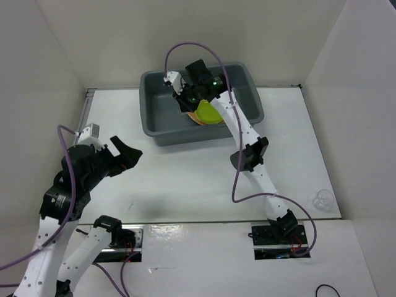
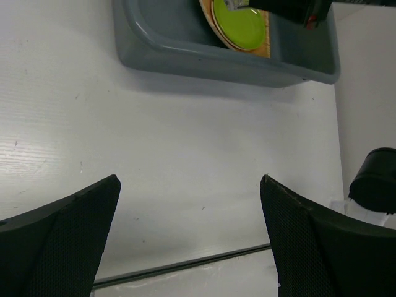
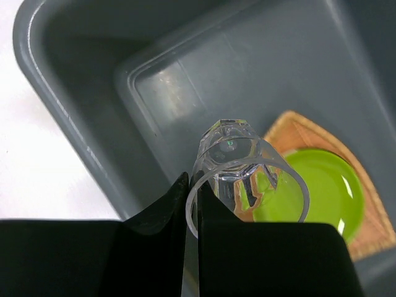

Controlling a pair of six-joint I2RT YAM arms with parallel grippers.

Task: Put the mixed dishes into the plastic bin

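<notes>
The dark grey plastic bin (image 1: 146,102) stands at the back of the table. Inside it a lime-green plate (image 1: 209,113) lies on an orange-tan woven plate (image 3: 296,133). My right gripper (image 3: 192,185) hangs over the bin, shut on the rim of a clear glass (image 3: 238,154); one finger is inside the rim and one outside. The glass points down toward the bin floor, beside the plates. My left gripper (image 2: 189,185) is open and holds nothing, above the table's left side, well short of the bin (image 2: 204,62). Another small clear glass (image 1: 322,199) stands near the table's right edge.
White walls close in the table on the left, back and right. The right arm's purple cable (image 1: 185,46) loops above the bin. Both arm bases (image 1: 278,235) sit at the near edge.
</notes>
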